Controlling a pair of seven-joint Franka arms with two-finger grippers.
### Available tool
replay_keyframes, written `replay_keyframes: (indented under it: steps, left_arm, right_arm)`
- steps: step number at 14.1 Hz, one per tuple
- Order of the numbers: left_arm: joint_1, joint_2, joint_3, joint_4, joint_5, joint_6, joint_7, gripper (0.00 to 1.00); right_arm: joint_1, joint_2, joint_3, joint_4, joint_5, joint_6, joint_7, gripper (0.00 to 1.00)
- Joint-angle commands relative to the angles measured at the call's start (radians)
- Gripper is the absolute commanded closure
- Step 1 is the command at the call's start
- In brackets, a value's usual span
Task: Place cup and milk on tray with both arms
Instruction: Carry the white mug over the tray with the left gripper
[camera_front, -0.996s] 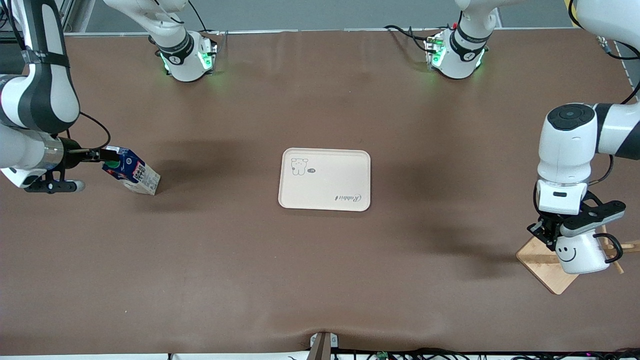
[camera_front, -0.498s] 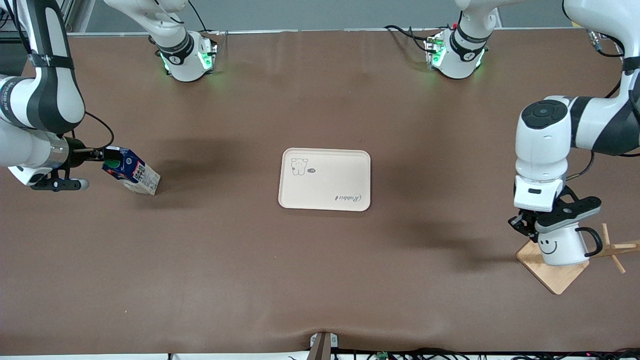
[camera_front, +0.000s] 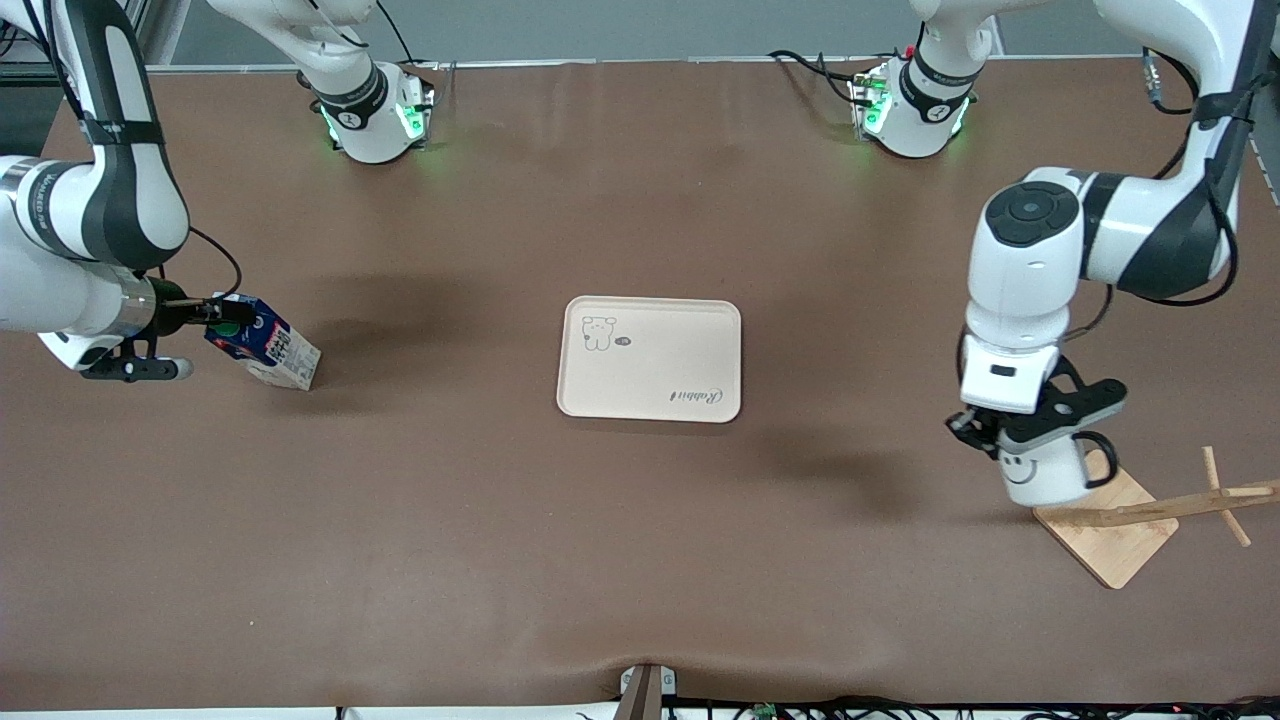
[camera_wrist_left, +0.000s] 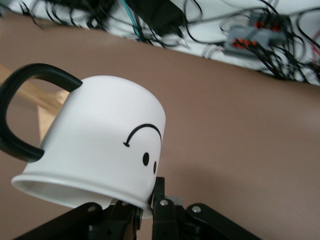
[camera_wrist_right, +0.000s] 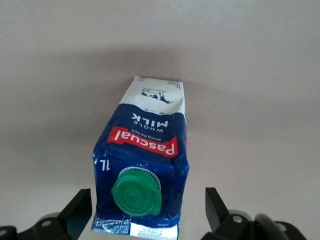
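Left gripper (camera_front: 1018, 432), hanging from a bent white arm that reaches from its base at the top edge of the brown desk, is clamped on the rim of the small white enamel cup with a black smiley face and black loop handle (camera_front: 1045, 468); the cup is held clear of the surface, tilted, over the corner of the square wooden stand base (camera_front: 1112, 530) near the left arm's end of the desk. In the left wrist view the fingers (camera_wrist_left: 159, 212) pinch the cup (camera_wrist_left: 102, 150) wall at its rim. Right gripper (camera_front: 208, 313), its forearm lying roughly level, sits near the right arm's end of the desk with its fingers (camera_wrist_right: 219, 210) apart on either side of the gabled top of the small blue milk carton with a green cap (camera_front: 262, 343), not touching it; the carton (camera_wrist_right: 142, 165) rests on the desk. Flat cream rectangular tray with a bear drawing (camera_front: 650, 358) lies bare at mid-desk, well apart from both items
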Motion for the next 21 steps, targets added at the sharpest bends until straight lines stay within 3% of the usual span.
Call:
replay_keyframes:
  steps: [1, 8, 11, 13, 17, 21]
  left_arm:
    - [-0.003, 0.016, -0.059, 0.026, -0.124, -0.038, -0.015, 1.0]
    - [-0.161, 0.098, -0.071, 0.049, -0.454, -0.039, -0.057, 1.0]
    - [-0.217, 0.163, -0.071, 0.075, -0.567, -0.039, -0.122, 1.0]
    - [-0.258, 0.201, -0.071, 0.098, -0.647, -0.039, -0.163, 1.0]
    - [-0.339, 0.31, -0.071, 0.161, -0.678, -0.056, -0.242, 1.0]
    - [-0.368, 0.388, -0.071, 0.221, -0.761, -0.183, -0.255, 1.0]
  right_arm:
    - [-0.013, -0.032, 0.01, -0.038, 0.025, 0.018, 0.015, 0.0]
    - [-0.021, -0.039, 0.012, -0.116, 0.062, 0.116, 0.009, 0.01]
    - [-0.019, -0.043, 0.01, -0.116, 0.063, 0.117, 0.009, 0.59]
    - [-0.022, -0.041, 0.009, -0.104, 0.063, 0.117, 0.006, 0.88]
    - [-0.022, -0.04, 0.009, -0.058, 0.062, 0.072, 0.004, 0.95]
    - [-0.019, -0.03, 0.009, 0.019, 0.065, -0.042, 0.015, 1.0]
